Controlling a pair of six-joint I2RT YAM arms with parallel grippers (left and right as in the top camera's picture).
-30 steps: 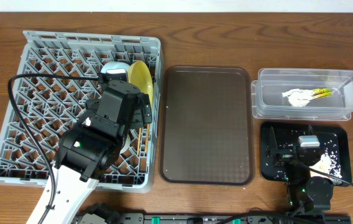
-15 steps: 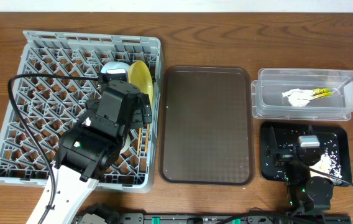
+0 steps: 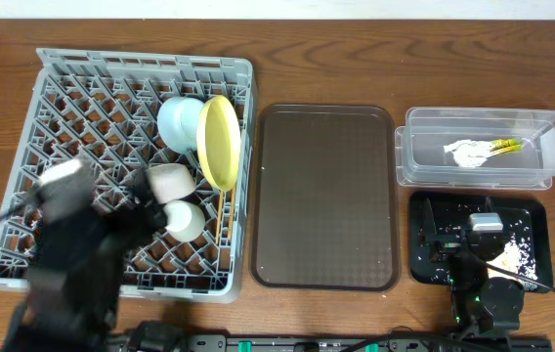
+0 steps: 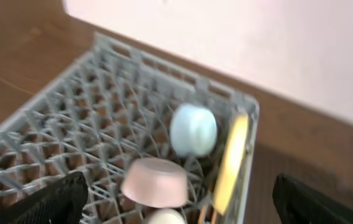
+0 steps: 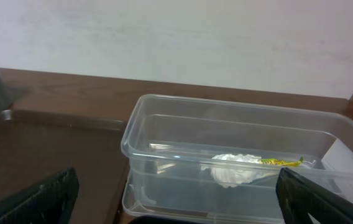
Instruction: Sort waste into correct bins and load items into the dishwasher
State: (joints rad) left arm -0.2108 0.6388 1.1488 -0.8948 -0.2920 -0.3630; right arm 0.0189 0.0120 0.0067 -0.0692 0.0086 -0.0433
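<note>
Cream bowl (image 4: 153, 180) beyond left pincer (image 4: 179, 193)

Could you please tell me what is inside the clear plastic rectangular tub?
A crumpled white paper napkin and a narrow yellow-green stick wrapper lie in the clear plastic rectangular tub. Anything beneath the napkin is covered.

A brown serving tray (image 3: 324, 196) lies flat at the middle of the wooden table (image 3: 356, 59), its long sides running from 12 to 6 o'clock. A pale wall (image 5: 176, 37) bounds the table at 12 o'clock
</note>
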